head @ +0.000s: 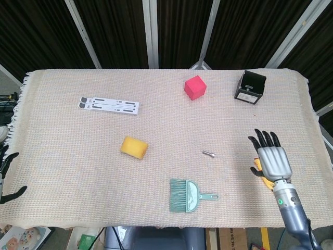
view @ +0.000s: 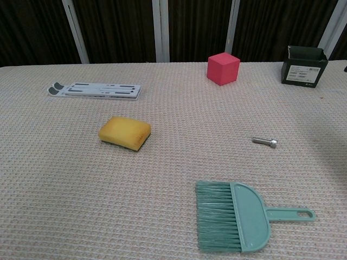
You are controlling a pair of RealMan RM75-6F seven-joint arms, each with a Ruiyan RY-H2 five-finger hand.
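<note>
At the right front of the table, my right hand hovers over the yellow rubber chicken, fingers spread, holding nothing.

From the head view I see only slivers of the chicken peeking out under the palm, at its left edge and just below it, so the toy lies directly beneath the hand; its long axis is mostly hidden, so I cannot tell its line for certain. My left hand sits off the far left edge of the woven cloth, fingers apart and holding nothing, well away from the toy, so the right is clearly nearer. The chicken looks smooth and soft against the coarse waffle weave. The small steel bolt and teal plastic brush lie to the hand's left.
</note>
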